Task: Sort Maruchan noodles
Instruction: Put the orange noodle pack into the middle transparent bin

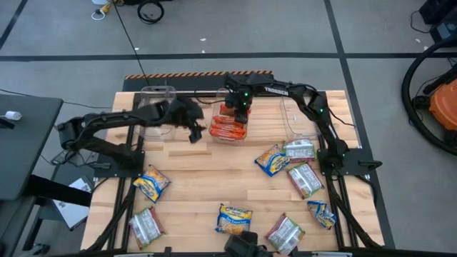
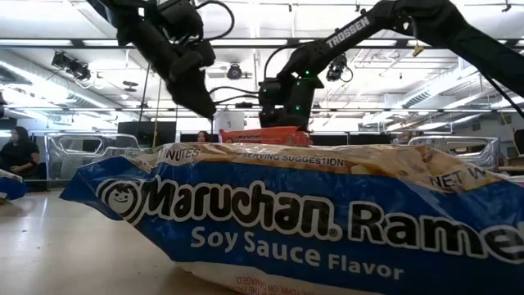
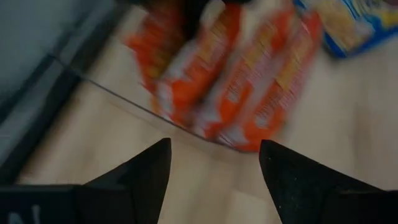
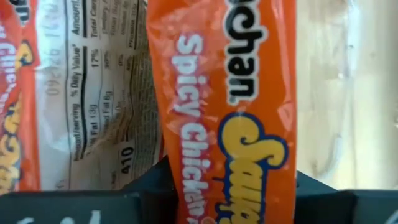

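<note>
My right gripper [image 1: 239,108] stands over the middle clear bin [image 1: 214,137], shut on an orange-red Spicy Chicken packet [image 4: 230,106]. More orange-red packets [image 1: 227,129] lie in that bin, one showing its nutrition panel [image 4: 99,106]. My left gripper [image 1: 194,133] hovers open just left of the bin, its fingers [image 3: 149,174] facing the blurred orange packets [image 3: 230,81]. Yellow-and-blue packets [image 1: 151,184] [image 1: 271,158] [image 1: 234,218] and silvery ones [image 1: 147,225] [image 1: 305,178] lie flat on the table. A Soy Sauce packet [image 2: 311,221] fills the low view. My right gripper pinches the orange-red packet between its two fingers [image 4: 149,183] at the packet's near end [image 4: 236,199], coming from above and pointing down into the middle bin. The packet runs on past the fingertips, along them. Whether its far end rests on the packets below, I cannot tell.
Clear bins stand along the far edge: a left one [image 1: 158,107], the middle one, a right one [image 1: 300,118]. Further packets [image 1: 300,150] [image 1: 323,213] [image 1: 285,232] lie on the right half. Bare wood [image 1: 207,175] shows mid-table. A person [image 2: 16,152] sits far behind.
</note>
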